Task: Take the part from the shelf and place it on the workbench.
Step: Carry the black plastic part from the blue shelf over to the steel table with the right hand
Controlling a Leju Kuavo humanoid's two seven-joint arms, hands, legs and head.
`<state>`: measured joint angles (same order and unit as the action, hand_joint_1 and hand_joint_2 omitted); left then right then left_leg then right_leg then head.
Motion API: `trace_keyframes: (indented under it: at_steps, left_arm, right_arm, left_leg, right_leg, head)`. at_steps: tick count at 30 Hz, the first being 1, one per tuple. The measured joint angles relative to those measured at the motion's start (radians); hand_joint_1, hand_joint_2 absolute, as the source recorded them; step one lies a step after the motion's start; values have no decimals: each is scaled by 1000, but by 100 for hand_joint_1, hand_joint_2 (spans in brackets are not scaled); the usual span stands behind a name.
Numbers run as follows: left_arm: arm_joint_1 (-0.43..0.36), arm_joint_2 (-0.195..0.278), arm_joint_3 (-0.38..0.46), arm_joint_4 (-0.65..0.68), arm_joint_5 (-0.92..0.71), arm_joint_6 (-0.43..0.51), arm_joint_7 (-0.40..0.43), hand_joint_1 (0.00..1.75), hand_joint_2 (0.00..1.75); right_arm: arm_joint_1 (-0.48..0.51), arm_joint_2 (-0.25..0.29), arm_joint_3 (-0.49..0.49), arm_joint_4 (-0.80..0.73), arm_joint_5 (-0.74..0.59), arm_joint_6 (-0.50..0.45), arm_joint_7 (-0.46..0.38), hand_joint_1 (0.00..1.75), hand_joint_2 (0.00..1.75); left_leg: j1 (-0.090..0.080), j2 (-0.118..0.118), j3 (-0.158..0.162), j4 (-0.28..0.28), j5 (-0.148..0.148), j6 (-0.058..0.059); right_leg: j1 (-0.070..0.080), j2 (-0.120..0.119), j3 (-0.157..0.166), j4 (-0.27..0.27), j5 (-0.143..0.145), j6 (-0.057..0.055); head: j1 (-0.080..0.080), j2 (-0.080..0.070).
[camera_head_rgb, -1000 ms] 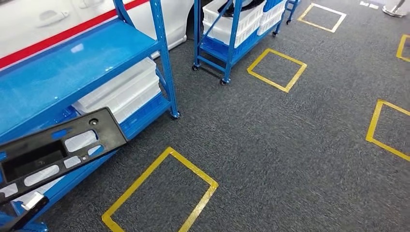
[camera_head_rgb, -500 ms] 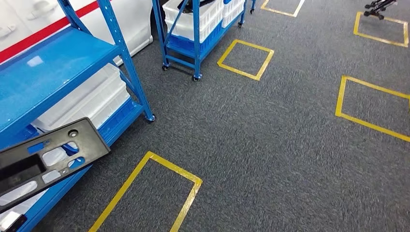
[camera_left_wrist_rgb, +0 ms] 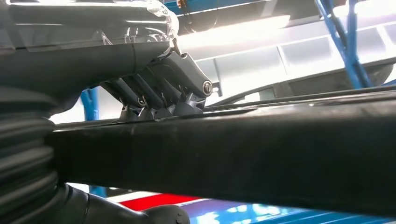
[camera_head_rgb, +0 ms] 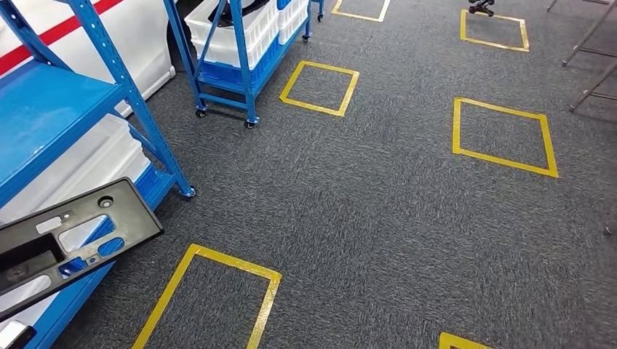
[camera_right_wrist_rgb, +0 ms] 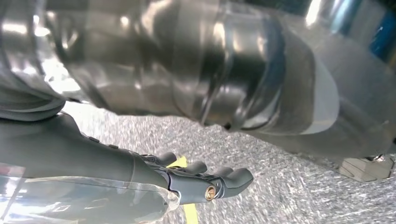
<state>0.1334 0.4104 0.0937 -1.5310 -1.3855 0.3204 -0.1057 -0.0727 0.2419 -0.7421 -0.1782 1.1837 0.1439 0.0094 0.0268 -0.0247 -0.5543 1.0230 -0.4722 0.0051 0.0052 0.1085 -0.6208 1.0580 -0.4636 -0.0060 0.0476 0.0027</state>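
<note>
A long black plastic part (camera_head_rgb: pixel 73 240) with several cut-outs sticks into the head view at the lower left, in front of the blue shelf (camera_head_rgb: pixel 51 102). In the left wrist view my left hand (camera_left_wrist_rgb: pixel 154 88) grips the part (camera_left_wrist_rgb: pixel 261 149), dark fingers curled over its upper edge and the thumb under it. The part runs across that whole picture. My right hand (camera_right_wrist_rgb: pixel 187 179) hangs over grey carpet with its fingers stretched out and nothing in them.
White bins (camera_head_rgb: pixel 80 163) lie on the shelf's lower level. A blue wheeled cart (camera_head_rgb: pixel 233 51) with white crates stands beyond it, beside a white car (camera_head_rgb: pixel 124 36). Yellow tape squares (camera_head_rgb: pixel 320 87) (camera_head_rgb: pixel 502 134) (camera_head_rgb: pixel 211 298) mark the grey carpet. Thin stand legs (camera_head_rgb: pixel 589 58) show top right.
The whole picture has shifted: the camera has turned right, so shelf and cart slid left and more carpet squares came in. The part stays at the lower left in my left hand.
</note>
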Motion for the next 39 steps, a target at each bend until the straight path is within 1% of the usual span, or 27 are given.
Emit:
trace_keyframes:
  at_steps: [2,3,4,5,6,7,9,11,12,14,16,18,20,21,22,23,25,27,29,30,32,33,35,36,37,38,39]
  left_arm:
    - [-1,-3,0,-2,0,0,-2,175,175]
    - [0,-5,0,-2,0,-1,-2,175,175]
    - [0,-7,0,-2,-1,-1,-3,175,175]
    - [0,-9,0,-2,-1,-2,-3,175,175]
    - [0,-11,0,-2,-1,-2,-4,175,175]
    - [-1,-13,0,-2,-1,-3,-4,175,175]
    - [-5,-16,0,-2,0,-5,-4,175,175]
    - [-11,-18,-1,-2,0,-10,-5,175,175]
    - [-14,-20,-2,-2,0,-12,-5,175,175]
    - [-20,-24,-5,-4,1,-18,-5,175,175]
    - [-25,-26,-9,-7,2,-23,-5,175,175]
    - [-29,-28,-11,-8,4,-27,-4,175,175]
    - [-30,-32,-14,-8,5,-33,-3,175,175]
    - [-31,-35,-16,-8,4,-37,-3,175,175]
    - [-34,-37,-20,-8,4,-41,-3,175,175]
    - [-37,-38,-24,-8,4,-45,-3,175,175]
    - [-48,-40,-31,-8,6,-51,-1,175,175]
    - [-58,-41,-38,-8,8,-59,1,175,175]
    - [-69,-44,-45,-8,9,-65,3,175,175]
    - [-76,-46,-50,-8,9,-67,3,175,175]
    - [-86,-50,-56,-8,9,-69,5,175,175]
    - [-89,-52,-59,-8,8,-70,6,175,175]
    - [-90,-55,-63,-8,5,-73,7,175,175]
    - [-90,-58,-66,-8,4,-74,7,175,175]
    - [-91,-60,-70,-8,3,-75,8,175,175]
    - [-93,-62,-74,-8,2,-76,8,175,175]
    - [-96,-64,-77,-8,1,-76,8,175,175]
  right_arm:
    - [-1,0,-1,0,-6,0,1,0,0]
    - [-1,-1,-1,0,-8,0,1,0,0]
    - [-1,-1,-2,0,-11,-1,2,0,0]
    - [-1,-1,-2,0,-14,-2,2,0,0]
    - [-1,-1,-3,0,-15,-2,3,0,0]
    - [-1,-1,-4,0,-16,-3,4,0,0]
    - [-2,-1,-7,0,-17,-4,8,0,0]
    - [-2,-1,-9,0,-18,-3,11,0,0]
    - [-1,-1,-10,0,-19,-1,12,0,0]
    - [0,-1,-11,0,-19,1,13,0,0]
    - [-1,-1,-11,0,-19,2,14,0,0]
    - [-2,0,-12,0,-19,5,15,0,0]
    - [-2,0,-12,0,-19,7,16,0,0]
    - [-2,0,-12,0,-19,7,16,0,0]
    - [-2,0,-13,0,-19,6,16,0,0]
    - [-2,0,-14,0,-19,6,16,0,0]
    - [-3,1,-15,0,-19,4,17,0,0]
    - [-4,3,-15,0,-19,2,17,0,0]
    - [-3,3,-16,0,-19,1,18,0,0]
    - [-3,3,-16,0,-19,0,18,0,0]
    - [-3,2,-17,0,-19,-2,19,0,0]
    - [-4,2,-17,0,-20,-2,20,0,0]
    - [-4,2,-18,0,-22,-3,20,0,0]
    - [-4,2,-18,0,-22,-3,19,0,0]
    - [-4,2,-18,0,-23,-4,19,0,0]
    - [-4,2,-18,0,-23,-4,19,0,0]
    - [-4,2,-18,0,-23,-5,20,0,0]
  left_leg:
    - [0,25,1,-6,5,9]
    - [-2,37,-1,-6,5,10]
    - [-3,50,-2,-6,5,10]
    - [-4,63,-2,-6,5,10]
    - [-4,77,-2,-6,4,9]
    - [-4,89,-1,-6,3,8]
    - [-6,111,3,-6,1,4]
    - [-11,129,7,-6,-2,-6]
    - [-12,139,8,-8,-2,-12]
    - [-12,153,13,-10,-5,-24]
    - [-8,121,6,18,-31,-32]
    - [-5,61,-41,128,-92,-36]
    - [-5,34,-104,253,-137,-38]
    - [-5,31,-116,272,-130,-37]
    - [-5,29,-108,246,-102,-35]
    - [-5,21,-84,186,-62,-31]
    - [-4,-25,-27,55,-6,-22]
    - [-7,-54,-7,3,3,-14]
    - [-9,-34,-5,-6,8,-5]
    - [-7,-22,-2,-13,12,0]
    - [-4,5,4,-26,20,12]
    - [-7,19,5,-28,20,14]
    - [-9,47,4,-27,19,15]
    - [-9,61,5,-27,17,14]
    - [-9,74,6,-26,16,12]
    - [-9,86,8,-26,14,10]
    - [-10,97,11,-26,11,7]
  right_leg:
    - [1,-66,-44,90,-55,6]
    - [0,-87,-76,157,-88,9]
    - [-2,-96,-105,215,-111,11]
    - [-3,-100,-122,251,-119,12]
    - [-3,-103,-118,247,-108,12]
    - [-2,-108,-94,205,-81,10]
    - [4,-149,-13,61,-22,-1]
    - [14,-186,30,-27,-1,-14]
    - [18,-189,31,-36,-3,-19]
    - [16,-164,30,-45,5,-28]
    - [9,-141,36,-56,14,-39]
    - [6,-116,40,-61,20,-45]
    - [8,-86,39,-59,21,-47]
    - [10,-70,39,-57,21,-47]
    - [11,-55,40,-54,20,-47]
    - [12,-39,40,-50,20,-47]
    - [11,-14,34,-41,18,-43]
    - [6,10,21,-35,20,-31]
    - [1,29,13,-35,24,-17]
    - [2,19,9,-28,20,-12]
    - [6,-35,-22,34,-19,-3]
    - [5,-67,-52,93,-51,1]
    - [0,-93,-114,212,-100,8]
    - [-4,-98,-126,235,-100,10]
    - [-6,-102,-118,219,-81,12]
    - [-8,-109,-88,165,-49,13]
    - [-9,-130,-48,90,-18,12]
  head:
    - [0,0]
    - [0,0]
    - [0,0]
    - [0,0]
    - [0,0]
    - [0,0]
    - [0,0]
    - [0,0]
    - [0,0]
    - [0,0]
    - [0,0]
    - [0,0]
    - [0,0]
    - [0,0]
    - [0,0]
    - [0,0]
    - [0,0]
    - [0,0]
    - [0,0]
    - [0,0]
    - [0,0]
    - [0,0]
    - [0,0]
    - [0,0]
    - [0,0]
    - [0,0]
    - [0,0]
